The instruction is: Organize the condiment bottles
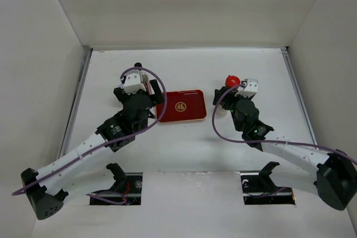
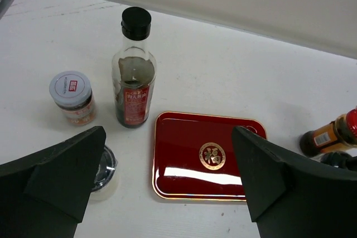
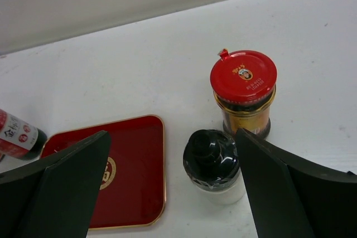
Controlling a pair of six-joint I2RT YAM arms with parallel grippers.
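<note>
In the left wrist view the tall clear black-capped bottle [image 2: 134,71] stands beyond the red tray's far left corner. The white-lidded jar [image 2: 71,96] is left of it. The silver-lidded jar [image 2: 103,168] is half hidden behind my left finger. My left gripper [image 2: 168,133] is open and empty just left of the tray's far left corner. In the right wrist view the red-lidded jar [image 3: 244,90] stands behind the short black-topped bottle [image 3: 213,163]. My right gripper [image 3: 172,133] is open and empty, with the black-topped bottle just inside its right finger. Seen from the top, the red-lidded jar [image 1: 232,80] is beside the right gripper [image 1: 237,97].
The flat red tray [image 1: 181,106] lies between the two arms with nothing on it; it also shows in the left wrist view [image 2: 184,137] and the right wrist view [image 3: 134,160]. White walls enclose the table at the back and on both sides.
</note>
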